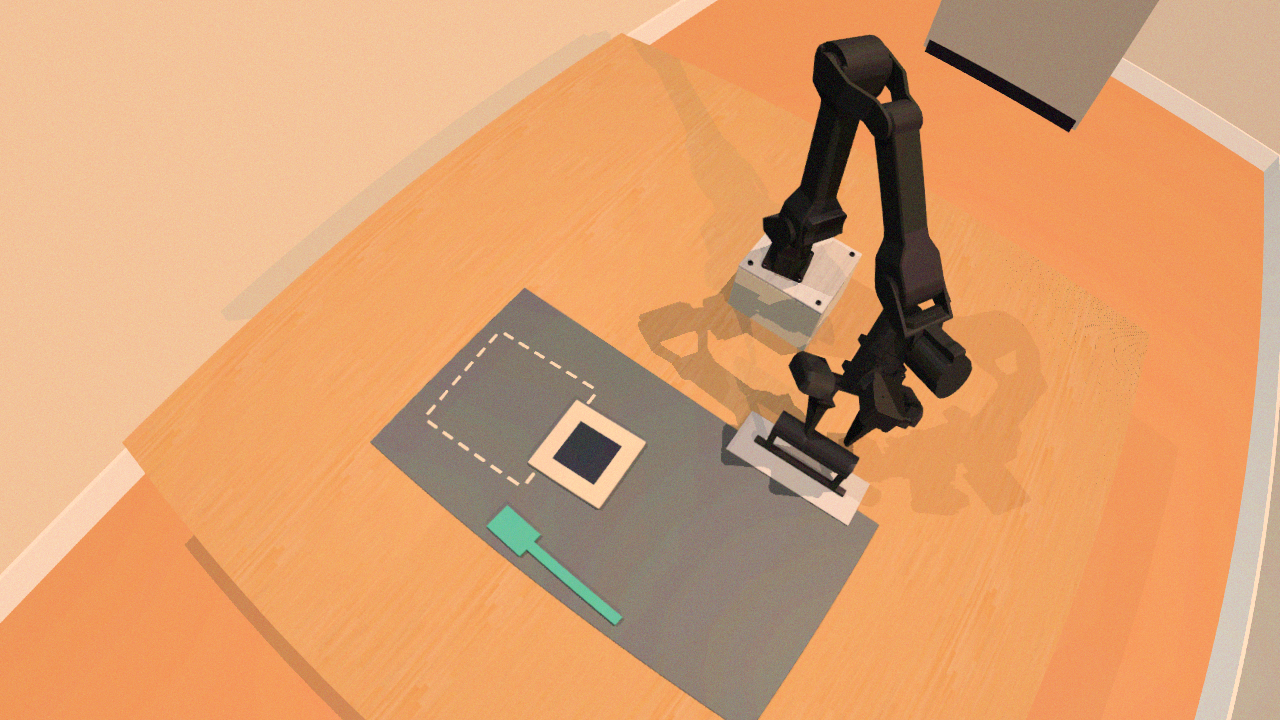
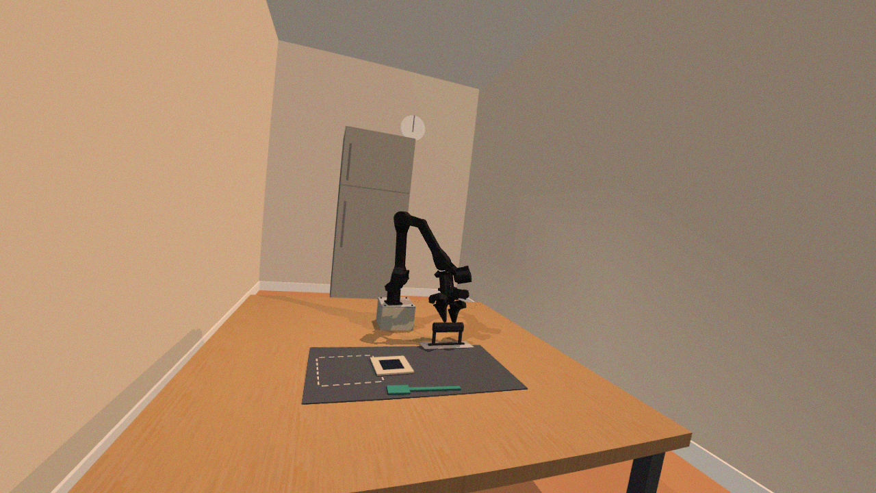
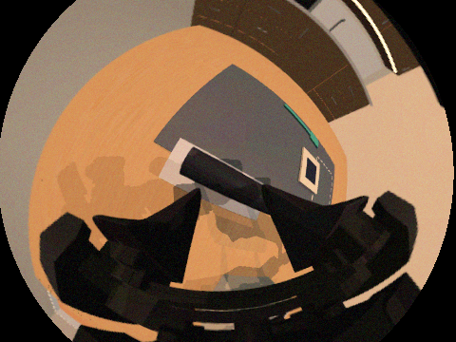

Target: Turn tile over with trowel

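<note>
The tile point(image 1: 588, 452) point(image 2: 391, 364) point(image 3: 311, 170) lies flat, cream with a dark square facing up. It covers part of the right side of the dashed outline point(image 2: 325, 385); the rest of the outline lies left of it in the top and exterior views. The trowel point(image 1: 814, 444) point(image 2: 447, 327) point(image 3: 220, 176), a light grey plate with a raised black bar handle, lies across the mat's back edge, partly on the table. My gripper point(image 1: 828, 438) point(image 2: 449, 321) point(image 3: 231, 190) is open, with its fingertips just above the handle and nothing held. Whether the fingertips touch it I cannot tell.
A green spatula-like tool point(image 1: 572, 582) point(image 2: 434, 387) point(image 3: 301, 123) lies near the front edge of the grey mat point(image 1: 716, 573) point(image 2: 484, 370) point(image 3: 228, 104). The arm's pale base block point(image 1: 774, 313) point(image 2: 395, 316) stands on the table behind the mat.
</note>
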Tool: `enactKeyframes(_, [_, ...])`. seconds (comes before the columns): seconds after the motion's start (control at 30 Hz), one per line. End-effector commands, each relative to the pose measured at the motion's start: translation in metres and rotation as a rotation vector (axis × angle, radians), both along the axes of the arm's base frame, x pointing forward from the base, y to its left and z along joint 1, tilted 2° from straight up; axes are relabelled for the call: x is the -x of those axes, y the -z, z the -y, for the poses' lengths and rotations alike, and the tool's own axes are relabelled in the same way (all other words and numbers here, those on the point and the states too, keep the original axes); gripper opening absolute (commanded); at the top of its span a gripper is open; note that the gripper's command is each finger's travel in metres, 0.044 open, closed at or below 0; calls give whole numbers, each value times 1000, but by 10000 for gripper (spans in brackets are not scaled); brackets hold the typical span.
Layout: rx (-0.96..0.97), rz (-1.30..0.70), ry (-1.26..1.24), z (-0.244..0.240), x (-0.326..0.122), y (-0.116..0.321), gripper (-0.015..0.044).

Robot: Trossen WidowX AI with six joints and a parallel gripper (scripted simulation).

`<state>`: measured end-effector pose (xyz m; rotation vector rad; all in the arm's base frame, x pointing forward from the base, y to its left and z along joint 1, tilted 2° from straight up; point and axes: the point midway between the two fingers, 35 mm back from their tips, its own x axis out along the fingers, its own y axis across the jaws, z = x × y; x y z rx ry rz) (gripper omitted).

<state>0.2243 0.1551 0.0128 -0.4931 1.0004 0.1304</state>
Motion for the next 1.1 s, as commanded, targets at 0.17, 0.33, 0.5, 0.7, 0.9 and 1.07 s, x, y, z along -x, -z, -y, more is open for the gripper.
enactKeyframes(0.17, [184,61,-242,7,6,2,300])
enactKeyframes(0.33, [294,91,-369,11,9,3,300])
enactKeyframes(0.5, [409,118,-491,15,12,4,300])
enactKeyframes(0.7, [553,148,-628,21,16,4,300])
enactKeyframes(0.9, [684,170,-740,26,20,3,300])
enactKeyframes(1.07, [689,171,-744,26,20,3,300])
